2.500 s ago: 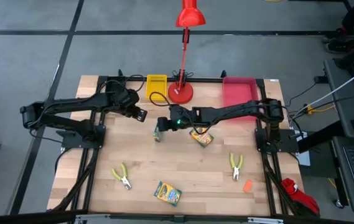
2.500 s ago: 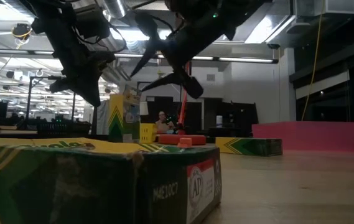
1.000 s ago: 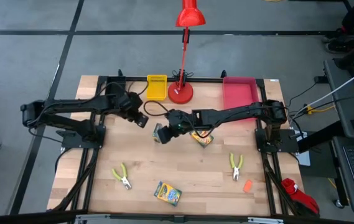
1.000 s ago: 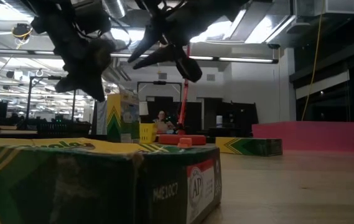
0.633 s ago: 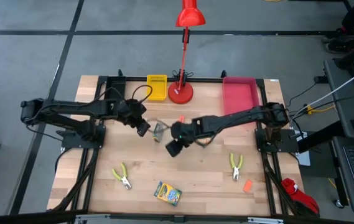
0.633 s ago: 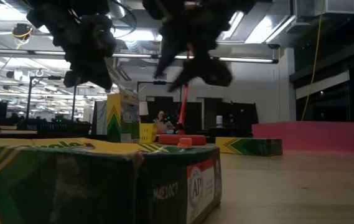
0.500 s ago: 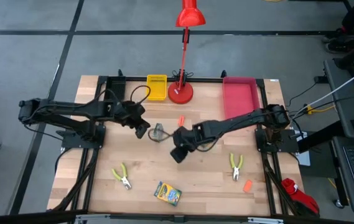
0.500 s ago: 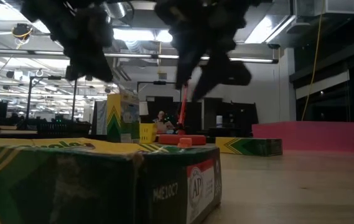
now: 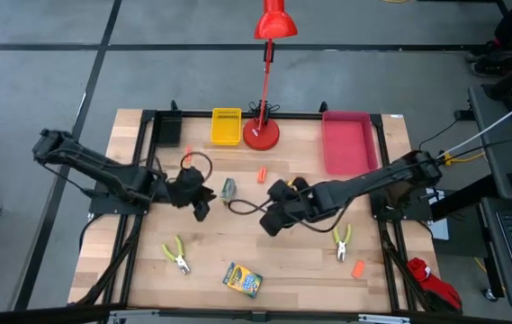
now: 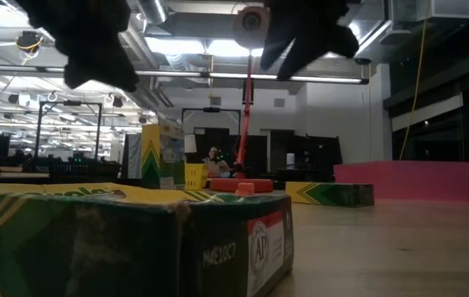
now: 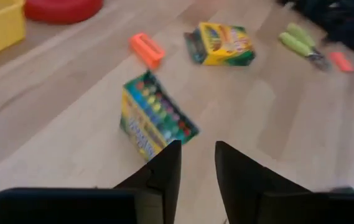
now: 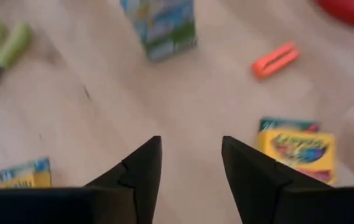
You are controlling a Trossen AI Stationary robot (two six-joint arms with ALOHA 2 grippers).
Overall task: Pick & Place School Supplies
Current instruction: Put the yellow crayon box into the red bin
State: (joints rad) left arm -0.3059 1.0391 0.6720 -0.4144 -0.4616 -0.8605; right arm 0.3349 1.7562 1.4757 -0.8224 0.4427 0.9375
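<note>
A crayon box [image 9: 229, 188] stands upright mid-table, also shown in the left wrist view [image 11: 155, 118] and the right wrist view [image 12: 161, 22]. My left gripper [image 9: 203, 200] hovers just left of it, open and empty. My right gripper [image 9: 270, 213] hovers to its right and nearer the front, open and empty. A second crayon box [image 11: 223, 43] lies flat by the right arm. A third crayon box [image 9: 242, 280] lies near the front edge. Orange pieces lie behind the standing box [image 9: 261, 174], further left [image 9: 188, 151] and at the front right [image 9: 358, 268]. Two pliers lie at the front left [image 9: 176, 255] and the right [image 9: 341, 241].
At the back edge stand a yellow tray [image 9: 226, 126], the red lamp's base [image 9: 261, 133] and a pink tray [image 9: 345, 142]. The dark frame rails run down both sides of the table.
The right gripper has left the standing crayon box and pulled back toward the front right. The left gripper has risen toward the front left. Only the left has opened.
</note>
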